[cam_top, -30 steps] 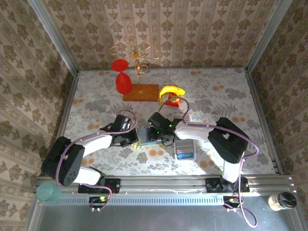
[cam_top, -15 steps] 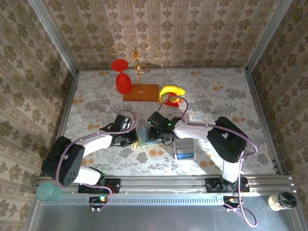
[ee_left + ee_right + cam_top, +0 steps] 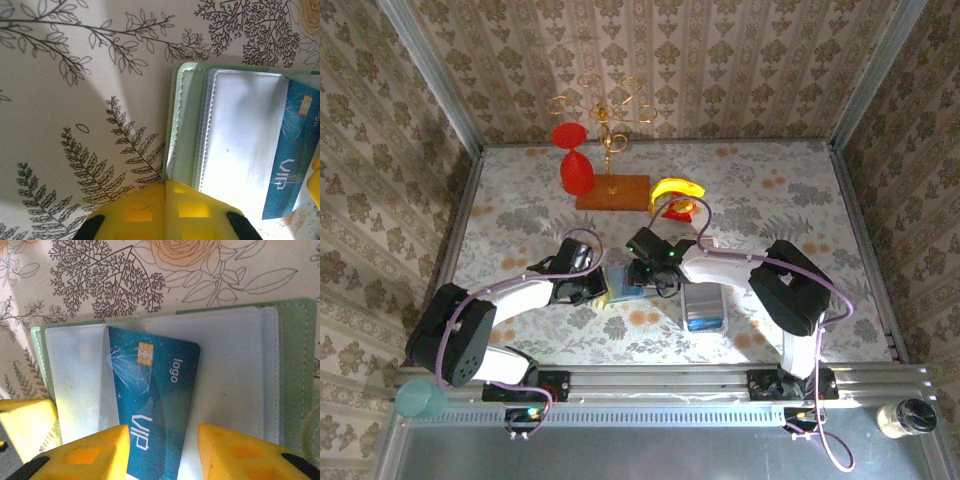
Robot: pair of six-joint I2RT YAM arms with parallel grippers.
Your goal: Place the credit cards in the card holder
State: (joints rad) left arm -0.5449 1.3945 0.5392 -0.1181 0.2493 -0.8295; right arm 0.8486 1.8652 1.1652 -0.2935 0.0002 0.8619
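- Card holder [image 3: 618, 283] lies open and flat on the flowered table [image 3: 520, 210], mid-table, between the two grippers.
- In the right wrist view the card holder [image 3: 295, 365] has its long axis across the picture, green border outside and pale clear sleeves inside.
- Blue card [image 3: 150, 405] lies face up on the open holder. Its long axis crosses the holder's, slightly tilted.
- The chip end points away from the right gripper [image 3: 164, 450]; the "VIP" end points toward it.
- One long edge of the card is tucked under a clear sleeve.
- Right gripper: fingers [image 3: 85, 452] parted and straddling the VIP end. One finger is at the card's edge, with a visible gap on the other side, so the card is not clamped.
- Left gripper [image 3: 165, 200]: fingers pressed together with nothing between them, tips over the near green edge of the holder [image 3: 172, 125].
- From the left wrist, the blue card [image 3: 290, 150] sits near the middle of the open holder, by the near sleeve's inner edge.
- White tray [image 3: 687, 305] sits just to the right of the holder.
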